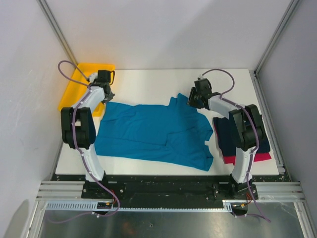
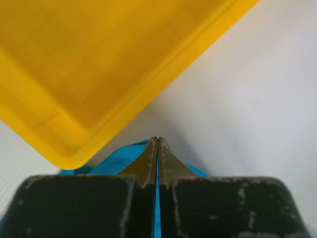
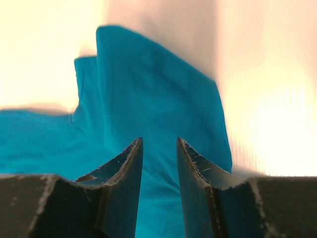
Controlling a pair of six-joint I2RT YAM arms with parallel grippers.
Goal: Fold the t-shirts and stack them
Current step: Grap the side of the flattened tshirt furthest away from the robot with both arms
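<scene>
Gripping teal t-shirt (image 1: 148, 131) edge, left hand (image 2: 157, 145) clenched, right hand (image 3: 159, 145) released above it.

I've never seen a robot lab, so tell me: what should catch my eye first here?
A teal-blue t-shirt lies spread centrally, the left gripper shut on its far-left corner, the right gripper open over its far-right part. A yellow tray sits far left; a navy t-shirt lies on a red-pink t-shirt at right.

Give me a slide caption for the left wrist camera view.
The left gripper shut on the teal t-shirt edge, yellow tray corner just ahead on the white table.
</scene>
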